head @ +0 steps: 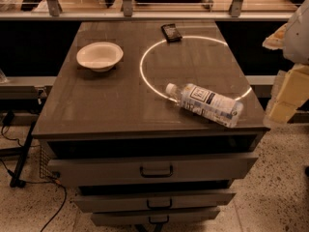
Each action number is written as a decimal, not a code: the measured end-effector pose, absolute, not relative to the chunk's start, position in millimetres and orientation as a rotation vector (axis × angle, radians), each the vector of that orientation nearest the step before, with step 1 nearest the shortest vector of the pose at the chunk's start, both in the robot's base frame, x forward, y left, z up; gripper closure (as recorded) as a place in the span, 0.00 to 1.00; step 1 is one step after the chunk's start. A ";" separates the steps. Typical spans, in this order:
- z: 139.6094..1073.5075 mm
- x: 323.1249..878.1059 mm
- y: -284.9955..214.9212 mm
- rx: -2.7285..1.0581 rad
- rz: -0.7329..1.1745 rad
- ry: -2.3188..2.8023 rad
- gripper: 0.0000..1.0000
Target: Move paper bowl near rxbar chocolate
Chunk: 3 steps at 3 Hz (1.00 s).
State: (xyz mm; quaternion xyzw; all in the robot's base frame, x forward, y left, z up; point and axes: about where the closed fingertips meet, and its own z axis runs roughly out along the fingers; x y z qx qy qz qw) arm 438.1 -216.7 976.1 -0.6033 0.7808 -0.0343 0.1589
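The off-white paper bowl (99,55) sits upright on the dark table top (111,105), in its back left part. The dark rxbar chocolate (171,32) lies flat near the back edge, right of the bowl and about a bowl's width from it. My gripper (286,96) shows as pale cream parts at the right edge of the view, off the table's right side, level with the table's middle and far from both things. It holds nothing that I can see.
A clear plastic water bottle (205,104) lies on its side at the front right of the table, cap pointing left. A bright ring of reflected light (145,62) marks the top. Drawers (155,169) are below; cables (14,144) run on the floor at left.
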 end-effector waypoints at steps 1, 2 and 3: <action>976.2 438.1 -216.7 -1.725 -0.098 2.232 0.00; 973.3 486.1 -186.9 -1.878 -0.075 2.018 0.00; 973.4 546.2 -127.3 -2.052 -0.027 1.676 0.00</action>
